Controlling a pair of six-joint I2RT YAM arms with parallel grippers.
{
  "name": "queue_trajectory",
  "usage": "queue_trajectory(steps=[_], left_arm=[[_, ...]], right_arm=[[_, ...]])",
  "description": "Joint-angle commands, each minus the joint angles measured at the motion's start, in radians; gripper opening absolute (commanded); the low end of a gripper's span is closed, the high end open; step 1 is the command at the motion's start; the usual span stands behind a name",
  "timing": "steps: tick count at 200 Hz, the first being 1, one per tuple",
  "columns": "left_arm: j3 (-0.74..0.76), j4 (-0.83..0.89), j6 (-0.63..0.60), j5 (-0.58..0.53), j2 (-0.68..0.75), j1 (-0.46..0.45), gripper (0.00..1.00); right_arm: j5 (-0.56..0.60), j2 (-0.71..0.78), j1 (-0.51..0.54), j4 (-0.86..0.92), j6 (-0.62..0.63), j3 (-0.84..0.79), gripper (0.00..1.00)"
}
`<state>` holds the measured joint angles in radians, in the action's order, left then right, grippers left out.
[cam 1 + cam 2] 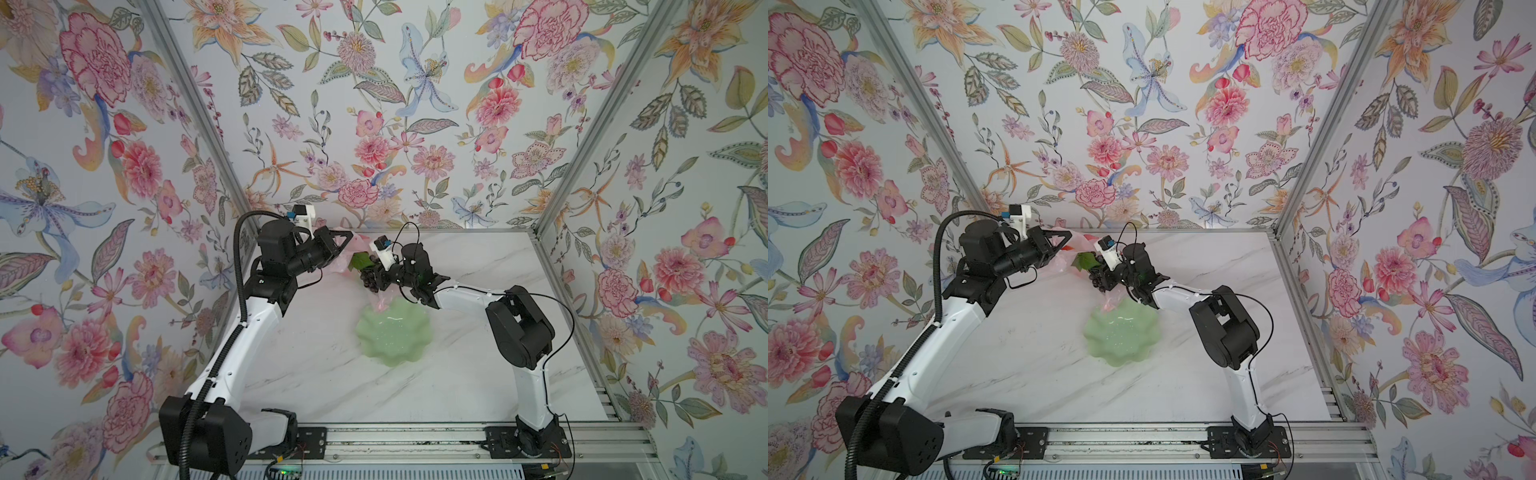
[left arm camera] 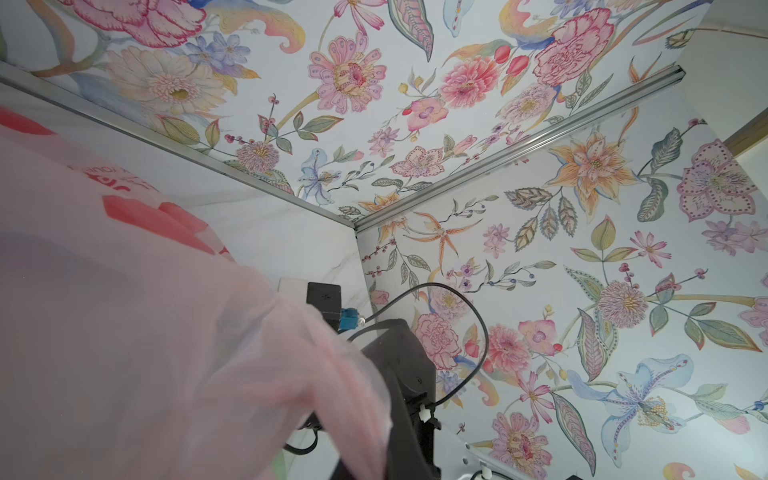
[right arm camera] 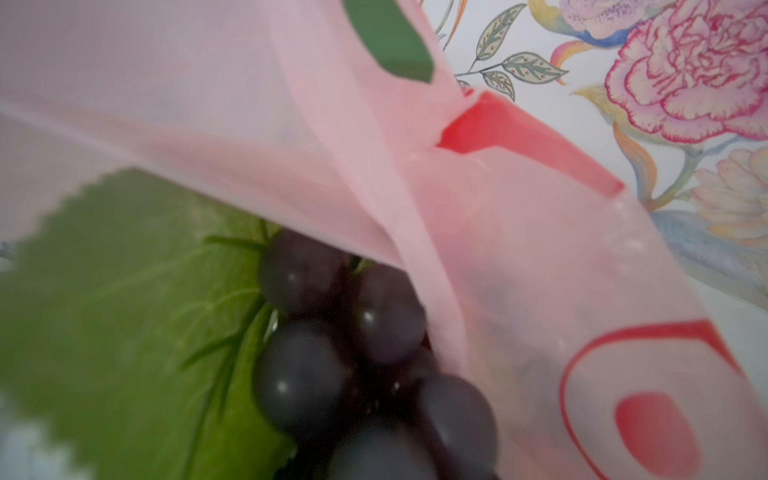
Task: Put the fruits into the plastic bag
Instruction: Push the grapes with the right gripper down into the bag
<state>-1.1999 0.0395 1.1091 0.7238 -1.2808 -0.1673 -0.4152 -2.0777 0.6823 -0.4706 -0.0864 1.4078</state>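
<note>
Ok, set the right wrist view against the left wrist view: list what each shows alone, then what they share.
Only the right wrist view shows the bunch of dark purple grapes and its green serrated leaf, both close up. Only the left wrist view shows the other arm's black wrist and a patch of the white marble tabletop. Both show the translucent pink plastic bag with red prints, and the floral wallpaper behind it.
</note>
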Motion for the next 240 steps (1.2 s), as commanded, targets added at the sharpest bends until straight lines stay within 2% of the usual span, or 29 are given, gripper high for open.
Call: queue_trajectory(steps=[1, 23, 28, 72, 99, 113, 125, 154, 170, 214, 240], left_arm=[[-0.060, 0.121, -0.130, 0.019, 0.000, 0.009, 0.00], [-0.119, 0.234, -0.228, -0.024, -0.018, 0.009, 0.00], [-0.130, 0.257, -0.246, -0.031, -0.022, 0.009, 0.00], [-0.161, 0.321, -0.302, -0.057, -0.019, 0.009, 0.00], [-0.145, 0.249, -0.230, -0.003, -0.011, 0.009, 0.00], [-0.138, 0.182, -0.173, 0.036, -0.013, 0.009, 0.00], [-0.148, 0.164, -0.154, 0.033, -0.015, 0.008, 0.00], [-0.156, 0.116, -0.111, 0.032, -0.031, 0.008, 0.00], [-0.156, 0.085, -0.084, 0.032, -0.038, 0.008, 0.00], [-0.164, 0.030, -0.049, 0.060, -0.042, -0.016, 0.00], [-0.126, -0.007, -0.031, 0.069, -0.018, -0.035, 0.00]], right_arm=[[-0.042, 0.045, -0.026, -0.083, -0.091, -0.051, 0.32], [-0.084, 0.063, -0.028, -0.144, -0.131, -0.083, 0.32], [-0.088, 0.064, -0.058, -0.144, -0.139, -0.084, 0.32], [-0.114, 0.055, -0.070, -0.111, -0.159, -0.070, 0.31], [-0.066, 0.051, -0.042, 0.080, 0.013, -0.002, 0.30], [-0.073, 0.035, -0.042, 0.126, 0.035, 0.034, 0.30], [-0.076, 0.029, -0.028, 0.133, 0.055, 0.048, 0.30], [-0.104, 0.011, 0.042, 0.245, 0.240, 0.117, 0.31], [-0.107, -0.017, 0.066, 0.327, 0.295, 0.173, 0.31], [-0.107, -0.141, 0.055, 0.479, 0.204, 0.397, 0.30], [-0.041, -0.221, 0.038, 0.552, 0.090, 0.541, 0.30]])
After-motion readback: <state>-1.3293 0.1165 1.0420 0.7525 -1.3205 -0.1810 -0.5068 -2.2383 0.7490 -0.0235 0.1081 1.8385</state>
